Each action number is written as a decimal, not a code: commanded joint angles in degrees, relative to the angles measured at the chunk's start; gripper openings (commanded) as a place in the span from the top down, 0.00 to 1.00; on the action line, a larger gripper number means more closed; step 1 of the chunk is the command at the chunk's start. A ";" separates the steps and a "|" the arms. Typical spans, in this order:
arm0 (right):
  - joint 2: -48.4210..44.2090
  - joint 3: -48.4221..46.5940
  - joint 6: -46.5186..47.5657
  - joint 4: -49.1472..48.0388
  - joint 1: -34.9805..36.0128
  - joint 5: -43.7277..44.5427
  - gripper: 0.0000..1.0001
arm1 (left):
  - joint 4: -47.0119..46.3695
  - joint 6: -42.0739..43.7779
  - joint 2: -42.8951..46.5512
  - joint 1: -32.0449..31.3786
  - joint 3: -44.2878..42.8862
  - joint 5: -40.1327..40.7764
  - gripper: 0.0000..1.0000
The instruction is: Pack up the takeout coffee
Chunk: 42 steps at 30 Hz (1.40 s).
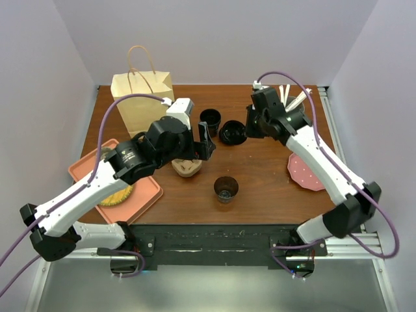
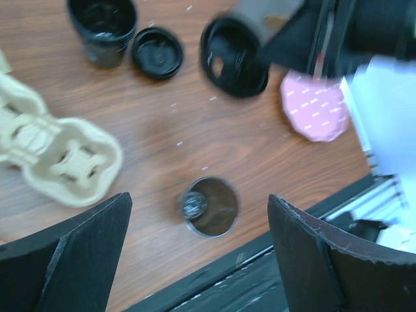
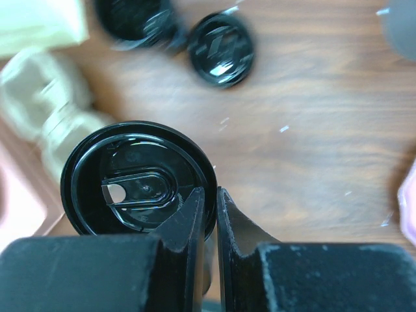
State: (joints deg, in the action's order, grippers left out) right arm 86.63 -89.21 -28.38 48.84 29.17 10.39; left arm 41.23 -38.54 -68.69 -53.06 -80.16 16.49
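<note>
Jaws of right gripper (image 3: 209, 195): clenched almost together, pinching the rim of a black takeout coffee cup (image 3: 140, 179) lid; no cup beneath it; whether it rests on the brown wooden worktop (image 1: 273, 162) or hangs above it cannot be told; position, far centre of worktop.
Jaws of left gripper (image 2: 198, 201): spread wide, grasping nothing, touching nothing.
Writing: raised marking on the loose round black plastic lid (image 2: 156, 52), too blurred to read.
Containers: lidless black paper cup (image 2: 102, 29), dark inside, just beside the loose lid, which lies between it and the held lid; second open dark cup (image 2: 209, 206), near centre, brown interior with a bright glint, contents not discernible; beige moulded-pulp cup carrier (image 2: 62, 153), sockets open, left of centre; brown paper bag with twine handles (image 1: 140, 97), upright at far left; salmon plastic tray (image 1: 146, 195), near left, carrying a yellowish round item partly under the left arm; pink speckled plate (image 1: 305, 174), right side.
</note>
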 commanded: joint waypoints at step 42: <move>-25.19 5.54 -2.99 -3.38 2.03 -23.92 0.51 | -19.65 9.52 -4.45 0.76 1.57 -23.76 1.00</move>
State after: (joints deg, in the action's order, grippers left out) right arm 65.80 -82.85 -27.24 51.13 31.18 -9.41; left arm 34.04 -37.85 -80.12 -52.14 -83.50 1.23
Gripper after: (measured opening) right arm 0.445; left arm 0.136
